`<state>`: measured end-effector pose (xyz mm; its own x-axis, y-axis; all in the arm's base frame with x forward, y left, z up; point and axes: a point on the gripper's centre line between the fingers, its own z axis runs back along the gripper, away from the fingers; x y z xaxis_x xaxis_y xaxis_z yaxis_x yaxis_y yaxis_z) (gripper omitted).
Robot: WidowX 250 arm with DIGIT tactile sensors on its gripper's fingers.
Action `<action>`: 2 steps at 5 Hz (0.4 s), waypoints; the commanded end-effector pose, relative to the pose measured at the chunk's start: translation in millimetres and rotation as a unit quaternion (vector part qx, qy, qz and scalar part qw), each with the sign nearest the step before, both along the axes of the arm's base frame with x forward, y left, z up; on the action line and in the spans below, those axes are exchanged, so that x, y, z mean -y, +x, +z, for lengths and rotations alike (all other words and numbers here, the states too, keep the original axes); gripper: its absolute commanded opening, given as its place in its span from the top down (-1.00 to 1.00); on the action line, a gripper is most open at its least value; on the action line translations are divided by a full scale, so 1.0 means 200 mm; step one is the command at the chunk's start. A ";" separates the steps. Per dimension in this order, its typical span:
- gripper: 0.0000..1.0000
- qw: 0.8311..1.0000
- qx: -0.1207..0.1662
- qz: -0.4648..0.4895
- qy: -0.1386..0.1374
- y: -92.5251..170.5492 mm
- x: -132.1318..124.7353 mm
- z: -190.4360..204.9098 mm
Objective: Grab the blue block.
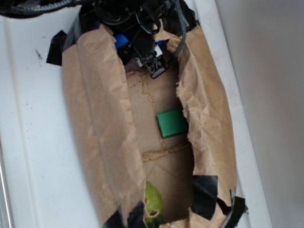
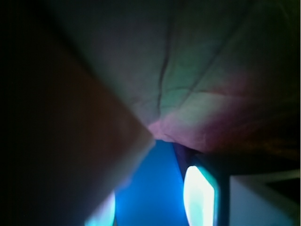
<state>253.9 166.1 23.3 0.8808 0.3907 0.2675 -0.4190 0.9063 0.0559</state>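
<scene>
Blue block (image 2: pixel 153 188): you are handling a rigid, smooth, likely slippery brick. Gripper (image 2: pixel 153 207) is straddling it, fingers (image 2: pixel 200 195) spread, not clamped; squeeze flat sides.

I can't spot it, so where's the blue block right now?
In the exterior view the blue block sits at the top end of the paper bag, under the gripper, well above the green block.

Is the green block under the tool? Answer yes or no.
No: the green block lies mid-bag, apart from the tool at the bag's top end.
</scene>
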 end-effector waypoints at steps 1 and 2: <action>1.00 1.000 0.000 0.026 0.000 -0.06 -0.12 0.02; 1.00 1.000 0.000 0.025 -0.004 -0.07 -0.13 0.06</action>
